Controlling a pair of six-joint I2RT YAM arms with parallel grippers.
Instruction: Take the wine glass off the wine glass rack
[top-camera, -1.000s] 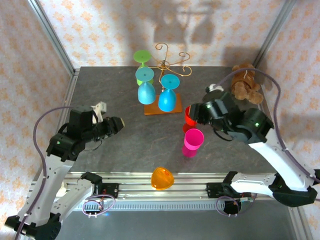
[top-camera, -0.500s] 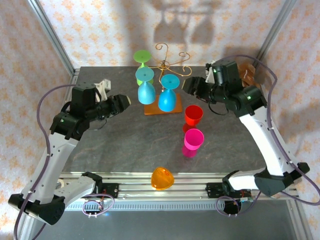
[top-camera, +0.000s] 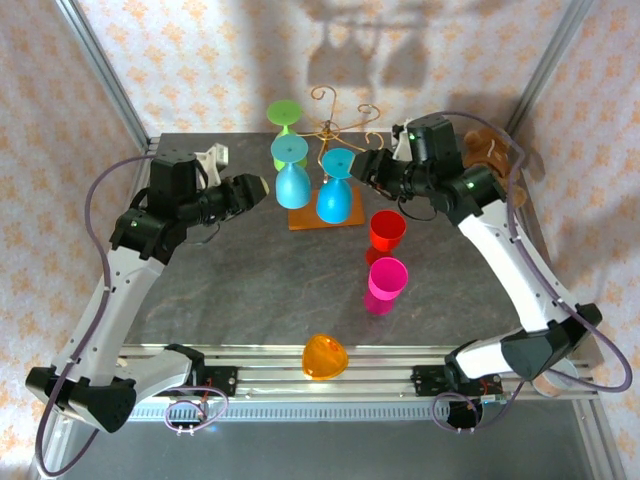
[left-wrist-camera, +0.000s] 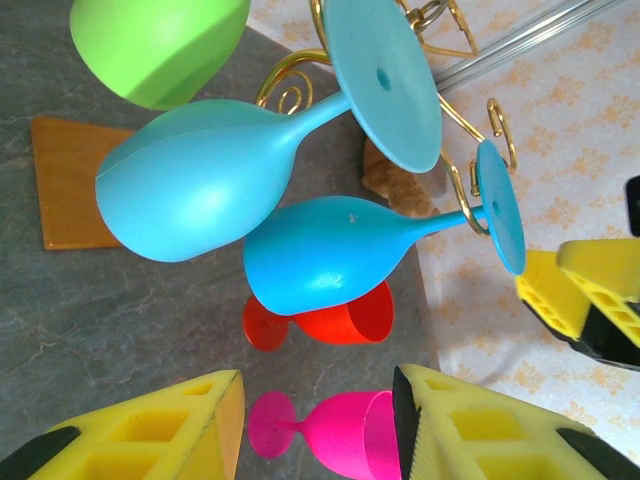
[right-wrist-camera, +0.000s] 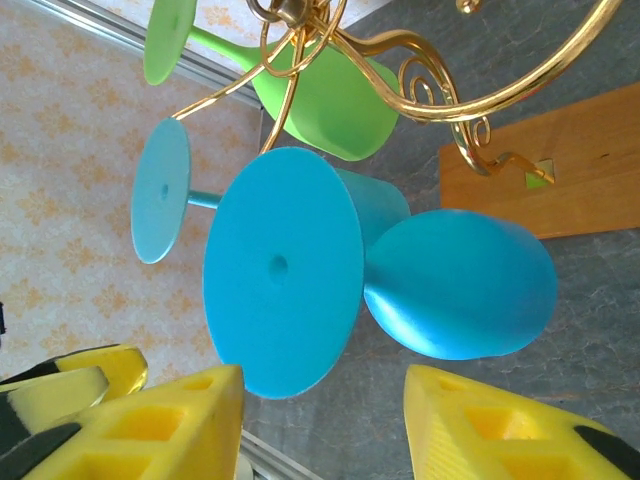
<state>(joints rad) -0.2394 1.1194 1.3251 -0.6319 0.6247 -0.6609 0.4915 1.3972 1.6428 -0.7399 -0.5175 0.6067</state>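
Observation:
The gold wire wine glass rack (top-camera: 335, 128) stands on its orange-brown base (top-camera: 305, 220) at the back of the table. Three glasses hang upside down from it: a green one (top-camera: 285, 112), a light blue one (top-camera: 292, 178) and a blue one (top-camera: 336, 192). My left gripper (top-camera: 258, 187) is open, just left of the light blue glass (left-wrist-camera: 200, 175). My right gripper (top-camera: 372, 167) is open, just right of the blue glass, whose foot (right-wrist-camera: 280, 270) and bowl (right-wrist-camera: 460, 285) lie ahead of the fingers. Neither gripper touches a glass.
A red glass (top-camera: 386, 232) and a pink glass (top-camera: 385, 282) stand in front of the rack, on its right. An orange glass (top-camera: 325, 357) lies at the near edge. A brown plush toy (top-camera: 497, 143) sits behind the right arm.
Both arms have swung in toward the rack. The left gripper rose and moved right to the light blue glass; the right gripper moved from the red glass up to the blue glass.

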